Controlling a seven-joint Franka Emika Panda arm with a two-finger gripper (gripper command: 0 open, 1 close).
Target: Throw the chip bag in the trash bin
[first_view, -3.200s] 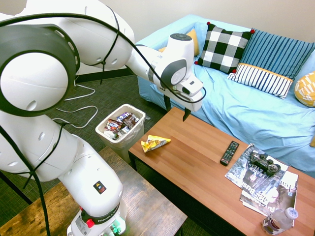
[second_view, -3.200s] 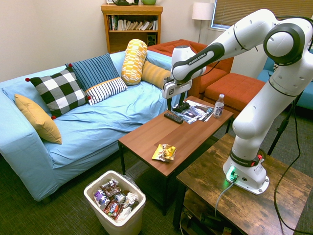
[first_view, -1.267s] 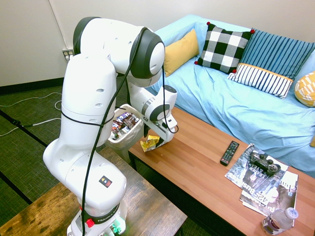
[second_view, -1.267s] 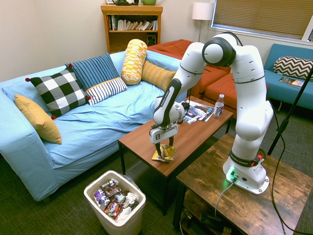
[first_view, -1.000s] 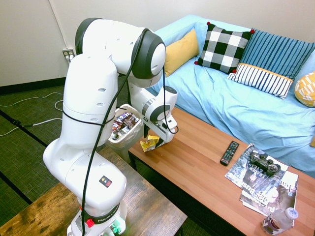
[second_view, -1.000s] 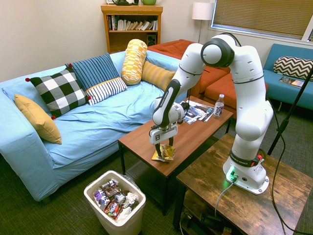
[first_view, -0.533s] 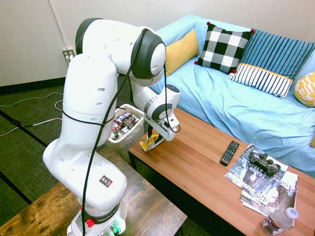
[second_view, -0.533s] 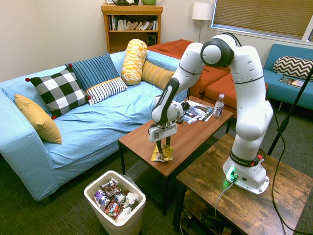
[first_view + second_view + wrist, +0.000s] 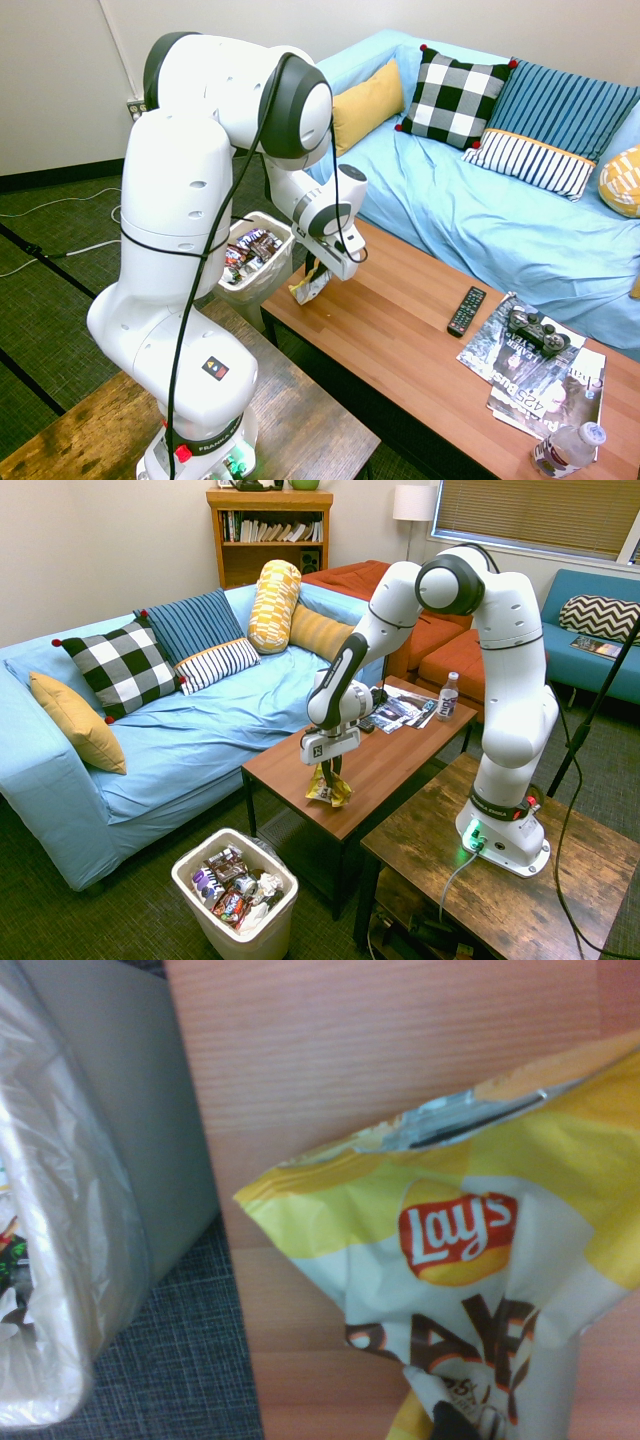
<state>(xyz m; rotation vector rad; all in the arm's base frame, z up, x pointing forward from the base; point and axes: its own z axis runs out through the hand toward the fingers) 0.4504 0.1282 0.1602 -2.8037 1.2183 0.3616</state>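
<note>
Hanging from the pincer [image 9: 312, 275], the bag [image 9: 309, 287] is seen in the first exterior view just above the near corner of the bench [image 9: 400, 340], its lower end close to the wood; whether it touches cannot be told. The pincer is closed on the bag's top and points steeply down. The bin [image 9: 256, 268] stands on the floor just beyond that corner, partly hidden by the arm, with wrappers inside. Further along the bench a remote [image 9: 466, 311], a game controller [image 9: 537, 331] on magazines [image 9: 535, 380], and a bottle [image 9: 566, 450] are seen. A blue sofa [image 9: 500, 230] lies behind.

In the second exterior view the bag [image 9: 328, 788] is held by its top in the pincer [image 9: 327, 765], dangling over the bench [image 9: 390, 755] end nearest the bin [image 9: 235, 895]. The bin sits on the carpet below and in front of that end, well apart from the bag, filled with wrappers.

In the wrist view the bag [image 9: 470, 1270] fills much of the picture, yellow and white with a red logo, its torn silver edge showing, over the wood of the bench [image 9: 330, 1050]. The bin [image 9: 90, 1210] with its clear liner is seen beside the bench edge.
</note>
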